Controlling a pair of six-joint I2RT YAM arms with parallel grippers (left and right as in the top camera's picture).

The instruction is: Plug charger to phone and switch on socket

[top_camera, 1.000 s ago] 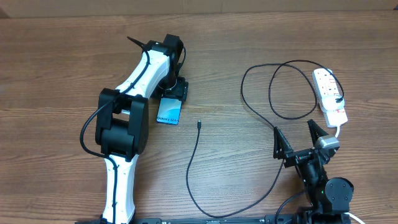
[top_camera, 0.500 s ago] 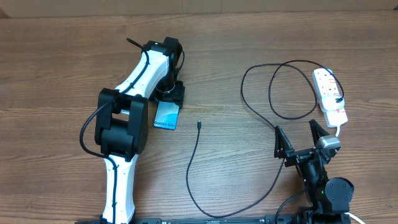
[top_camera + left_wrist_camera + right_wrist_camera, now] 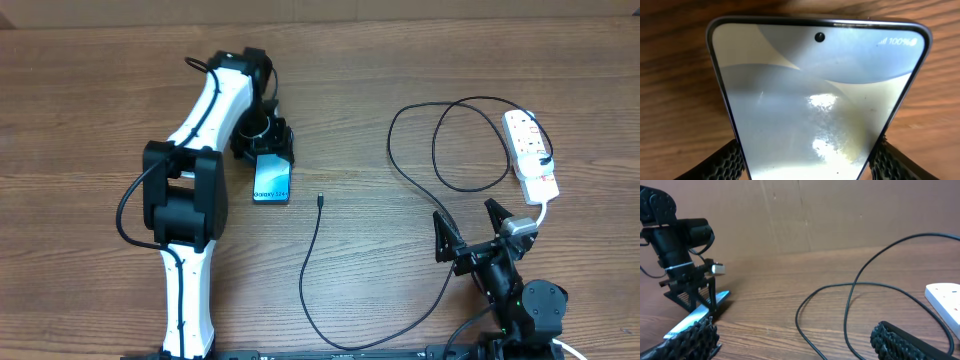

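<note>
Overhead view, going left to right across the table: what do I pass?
In order: slim black-framed smartphone with lit blue screen → small black connector at the thin black charger cable's free end → right gripper, jaws open → white oblong power strip.

L arm: white rounded plastic-shell links (image 3: 213,103), black boxy joint housings (image 3: 186,198).
L cabling: thin black cable (image 3: 120,213) looped off the joint, 2nd run along the shell.
R arm: only black end part in view, small grey block (image 3: 516,228) on top.
L gripper (image 3: 807,162): black honeycomb-textured fingers (image 3: 730,162).
R gripper (image 3: 792,332): same black textured fingers (image 3: 900,342).
</note>
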